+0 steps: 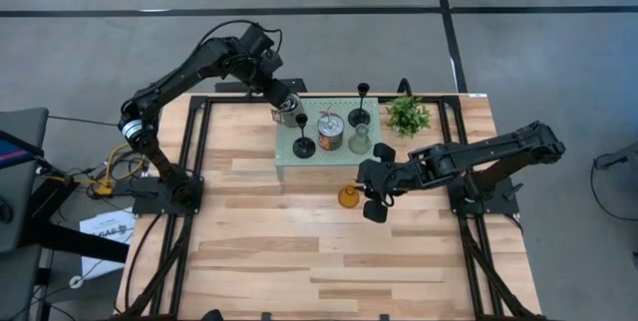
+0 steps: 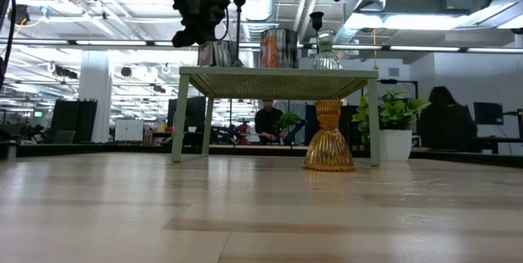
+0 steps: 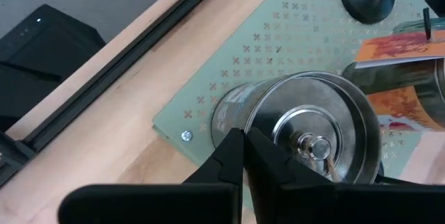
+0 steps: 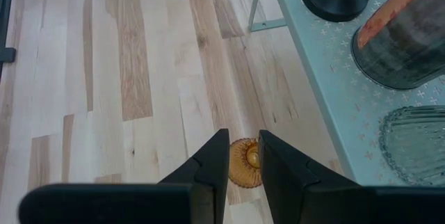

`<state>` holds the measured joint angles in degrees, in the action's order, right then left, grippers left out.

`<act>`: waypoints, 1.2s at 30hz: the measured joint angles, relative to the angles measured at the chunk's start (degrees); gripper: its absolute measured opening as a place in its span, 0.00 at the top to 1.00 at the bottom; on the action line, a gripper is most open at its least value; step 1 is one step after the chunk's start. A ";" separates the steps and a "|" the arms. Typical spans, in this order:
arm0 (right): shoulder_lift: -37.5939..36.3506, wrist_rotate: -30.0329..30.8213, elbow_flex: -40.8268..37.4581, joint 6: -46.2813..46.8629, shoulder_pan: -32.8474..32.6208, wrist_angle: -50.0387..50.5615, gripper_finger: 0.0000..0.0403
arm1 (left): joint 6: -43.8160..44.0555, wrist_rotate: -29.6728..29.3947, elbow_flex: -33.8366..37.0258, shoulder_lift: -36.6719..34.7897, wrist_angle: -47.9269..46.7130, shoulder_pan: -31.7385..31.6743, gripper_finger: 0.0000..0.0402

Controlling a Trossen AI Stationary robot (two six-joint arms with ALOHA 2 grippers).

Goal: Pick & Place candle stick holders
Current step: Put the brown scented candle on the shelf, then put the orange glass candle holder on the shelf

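A pale green perforated stand [image 1: 289, 164] carries two slim black stemmed holders [image 1: 303, 145] [image 1: 360, 114], a clear glass holder [image 1: 359, 143], a silvery cup with an orange label [image 1: 330, 128], and a second silvery cup [image 3: 306, 123] at its far left corner. My left gripper [image 3: 247, 140] is shut on that second cup from above. The amber glass holder [image 1: 348, 197] stands on its wide base on the table, just near of the stand. My right gripper [image 4: 243, 147] hovers above the amber holder [image 4: 245, 161], slightly open and touching nothing. My left gripper pinches the silvery cup's wall at its rim [image 3: 245, 121], one finger [image 3: 268, 156] inside the cup and one finger [image 3: 224, 156] outside. The fingers come from above, slanting down. The cup [image 2: 216, 53] sits upright on the stand's top.
A small green potted plant [image 1: 407, 116] stands at the stand's far right corner. The wooden table [image 1: 299, 251] stretches toward the near edge, with black rails [image 1: 189, 152] along both sides. People and desks show in the room beyond.
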<state>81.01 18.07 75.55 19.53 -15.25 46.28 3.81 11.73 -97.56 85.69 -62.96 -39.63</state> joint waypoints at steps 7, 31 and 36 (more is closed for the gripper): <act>0.00 -0.01 0.00 0.00 0.00 0.00 0.83 | 0.08 -0.08 0.00 0.03 0.08 0.01 0.97; 0.00 0.00 0.00 0.00 0.00 0.00 0.83 | 0.37 1.86 0.02 -5.74 10.32 0.01 0.85; -0.01 -0.02 0.00 0.00 0.00 0.02 0.83 | 2.82 2.94 0.02 -11.25 10.32 0.26 0.85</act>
<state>81.00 18.05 75.55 19.53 -15.25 46.30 6.63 14.67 -97.54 74.44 -52.64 -39.37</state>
